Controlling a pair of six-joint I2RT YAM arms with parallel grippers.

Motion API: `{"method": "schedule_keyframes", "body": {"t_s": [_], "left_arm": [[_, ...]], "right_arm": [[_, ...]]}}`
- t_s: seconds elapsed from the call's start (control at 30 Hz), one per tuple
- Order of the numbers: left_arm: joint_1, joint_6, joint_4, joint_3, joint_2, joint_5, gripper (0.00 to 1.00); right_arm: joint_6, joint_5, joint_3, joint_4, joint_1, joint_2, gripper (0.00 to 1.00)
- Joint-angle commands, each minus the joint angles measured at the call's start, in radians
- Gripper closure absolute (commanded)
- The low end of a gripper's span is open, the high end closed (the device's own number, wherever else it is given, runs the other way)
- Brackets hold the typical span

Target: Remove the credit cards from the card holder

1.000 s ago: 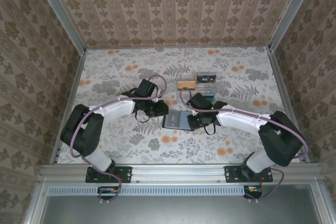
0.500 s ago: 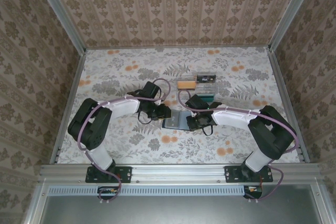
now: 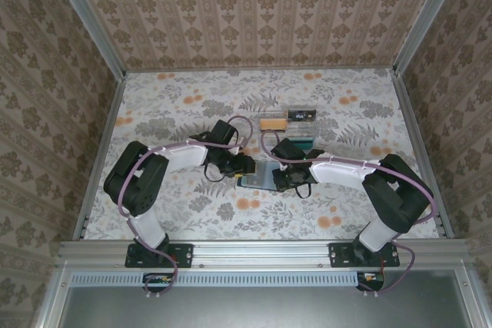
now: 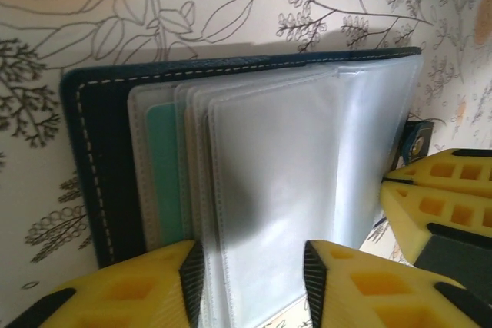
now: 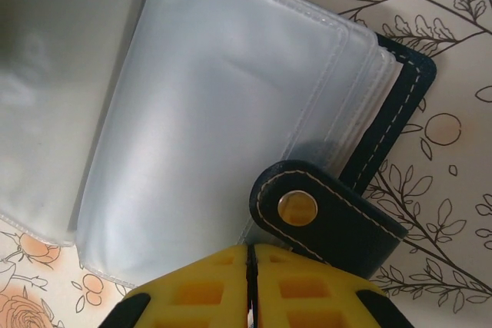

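Note:
The card holder [image 3: 254, 178] lies open on the floral table, its dark blue stitched cover [image 4: 92, 159] under a fan of clear sleeves [image 4: 307, 159]. A teal credit card [image 4: 163, 167] sits in one sleeve near the holder's outer left edge. I cannot tell a clear card apart from the sleeves. My left gripper [image 3: 244, 165] is at the holder's left edge. It stands open [image 4: 250, 286] with the top sleeves lying between its yellow fingers. My right gripper [image 3: 288, 180] is shut [image 5: 250, 255], its tips on the sleeve edge beside the snap tab [image 5: 330, 217].
Behind the holder lie a tan card [image 3: 269, 123], a small dark item [image 3: 302, 115] and a teal flat piece [image 3: 305, 144] just past the right wrist. Patterned walls close in the table on three sides. The right fingers [image 4: 438, 197] show at the holder's far edge.
My left gripper has moved right onto the holder's edge and its jaws have opened. The right gripper has shifted slightly left and stayed shut.

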Motion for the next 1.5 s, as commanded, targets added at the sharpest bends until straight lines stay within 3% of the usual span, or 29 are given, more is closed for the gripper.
{"method": "schedule_keyframes", "body": {"t_s": [0.0,0.13,0.57,0.9,1.17,1.47], "left_arm": [[-0.012,0.010,0.033,0.013,0.022,0.061,0.51],[-0.013,0.009,0.045,0.013,0.024,0.074,0.37],[-0.016,0.000,0.099,0.012,0.033,0.164,0.28],[-0.007,0.041,-0.040,0.022,-0.058,-0.035,0.29],[-0.007,0.033,-0.032,0.029,-0.067,-0.044,0.31],[-0.009,0.029,0.017,0.029,-0.008,0.056,0.34]], "right_arm": [[0.017,0.022,-0.021,0.000,0.007,0.038,0.88],[0.018,0.023,-0.022,-0.001,0.006,0.038,0.88],[0.020,0.024,-0.023,-0.001,0.007,0.039,0.88],[0.021,0.029,-0.025,-0.001,0.007,0.038,0.88],[0.023,0.028,-0.024,0.001,0.007,0.041,0.88],[0.024,0.025,-0.022,0.004,0.007,0.046,0.88]]}}
